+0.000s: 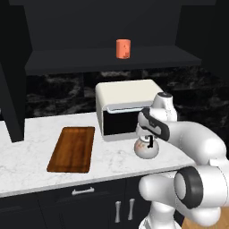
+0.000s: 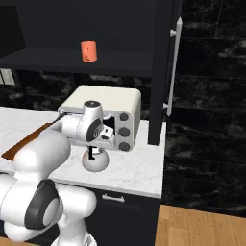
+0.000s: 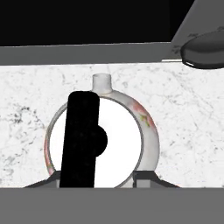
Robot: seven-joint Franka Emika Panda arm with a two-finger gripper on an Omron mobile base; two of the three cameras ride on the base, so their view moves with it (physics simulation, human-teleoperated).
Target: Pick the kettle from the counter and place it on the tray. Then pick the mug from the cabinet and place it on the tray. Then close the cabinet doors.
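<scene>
The whitish-grey kettle (image 1: 146, 151) (image 2: 94, 163) stands on the counter (image 1: 27, 156) in front of the toaster oven. My gripper (image 1: 149, 141) (image 2: 93, 151) hangs straight down over it, open. In the hand view the kettle (image 3: 120, 140) is seen from above, its black arched handle (image 3: 81, 140) lying between my two fingertips (image 3: 144, 177), nearer the left one; neither pad touches it. The brown tray (image 1: 71, 149) (image 2: 29, 139) lies on the counter to the kettle's left. The orange mug (image 1: 123, 48) (image 2: 88, 51) stands on the open cabinet's dark shelf (image 1: 89, 60).
A white toaster oven (image 1: 127, 96) (image 2: 103, 101) stands close behind the kettle. An open black cabinet door (image 2: 161, 72) with a silver handle hangs right of it; the other door (image 1: 11, 89) hangs at the far left. The counter's right end (image 2: 144, 173) is near the kettle.
</scene>
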